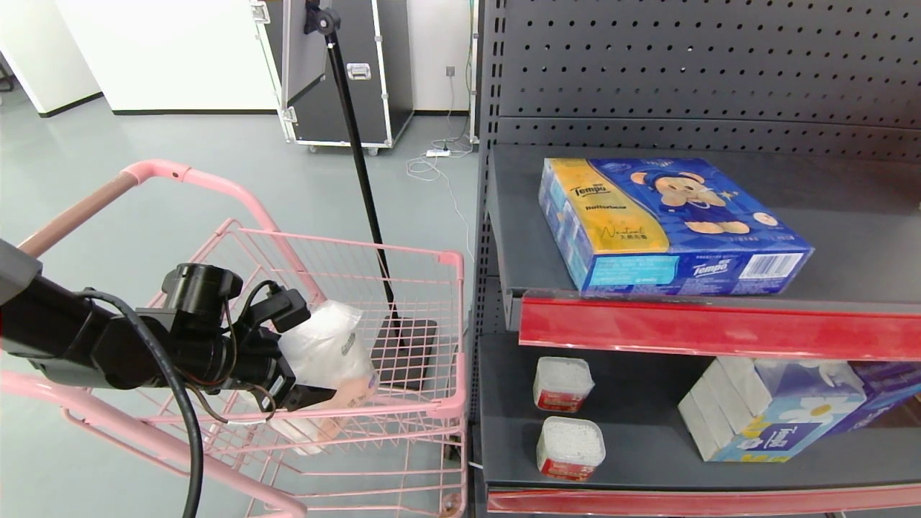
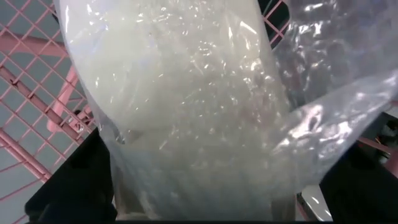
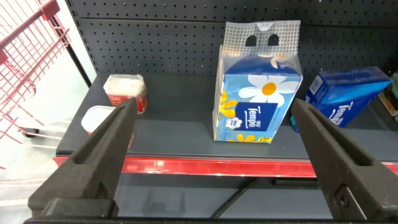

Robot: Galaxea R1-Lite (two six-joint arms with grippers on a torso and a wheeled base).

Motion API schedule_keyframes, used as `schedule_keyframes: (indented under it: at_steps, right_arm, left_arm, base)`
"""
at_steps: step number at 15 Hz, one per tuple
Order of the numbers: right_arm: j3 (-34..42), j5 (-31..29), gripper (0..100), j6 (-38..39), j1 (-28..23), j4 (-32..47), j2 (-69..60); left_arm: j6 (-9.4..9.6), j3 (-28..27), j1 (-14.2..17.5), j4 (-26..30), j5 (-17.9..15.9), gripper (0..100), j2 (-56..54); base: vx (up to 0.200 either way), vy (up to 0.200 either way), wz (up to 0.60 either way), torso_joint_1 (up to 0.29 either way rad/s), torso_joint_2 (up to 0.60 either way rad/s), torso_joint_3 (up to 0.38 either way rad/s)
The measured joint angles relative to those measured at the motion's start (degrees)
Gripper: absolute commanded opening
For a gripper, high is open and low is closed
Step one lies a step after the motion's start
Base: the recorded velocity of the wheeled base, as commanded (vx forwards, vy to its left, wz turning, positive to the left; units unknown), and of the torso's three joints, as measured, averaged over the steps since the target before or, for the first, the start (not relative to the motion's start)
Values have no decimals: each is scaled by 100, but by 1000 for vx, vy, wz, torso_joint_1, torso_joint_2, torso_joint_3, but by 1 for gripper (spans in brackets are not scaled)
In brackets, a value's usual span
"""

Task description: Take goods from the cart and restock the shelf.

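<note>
While the plastic-wrapped pack (image 1: 332,344) is sitting inside the pink cart (image 1: 432,257), the left gripper (image 1: 306,352) is open around it, with one finger above and one below. In the left wrist view the crinkled film is bulging between the dark fingers. The pack is standing roughly upright by the cart's near rim. Its long axis is running top to bottom and tilting a little, and its lower end is dipping below the rim wire. I cannot tell whether it is resting on the cart floor.

The shelving is lying to the robot's right of the cart, so the pack will probably have to come up over the rim and then travel rightward. The left arm is the nearer one and already has the load between its open fingers.

The right gripper (image 3: 214,168) is hanging with its fingers wide apart and nothing between them, facing the lower shelf (image 3: 180,118). Two small tubs (image 3: 126,92) are sitting near that shelf's left edge. A daisy-printed tissue pack (image 3: 258,102) and a blue box (image 3: 348,96) are standing further along. On the upper shelf (image 1: 849,237), a blue tissue multipack (image 1: 669,223) is lying flat near the left front corner, with bare board to its right.
</note>
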Motion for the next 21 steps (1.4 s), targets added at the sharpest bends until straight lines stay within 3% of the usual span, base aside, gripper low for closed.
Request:
schedule_keyframes:
  at_steps: [7, 11, 16, 17, 21]
  right_arm:
    - [0, 0, 100, -5, 0, 0, 0]
    - [0, 0, 100, 2, 0, 0, 0]
    - [0, 0, 100, -2, 0, -2, 0]
    - [0, 0, 100, -2, 0, 0, 0]
    - [0, 1, 100, -5, 0, 0, 0]
  left_arm:
    - [41, 28, -4, -4, 9, 100, 146]
    - [-55, -127, 2, 22, 419, 100, 193]
    - [-71, -107, -9, -15, 446, 100, 210]
    - [-71, -90, -22, -22, 450, 0, 208]
    - [-46, 72, -39, -99, 460, 0, 195]
  base:
    - [0, 0, 0, 0, 0, 0]
    - [0, 0, 0, 0, 0, 0]
    - [0, 0, 0, 0, 0, 0]
    - [0, 0, 0, 0, 0, 0]
    - [0, 0, 0, 0, 0, 0]
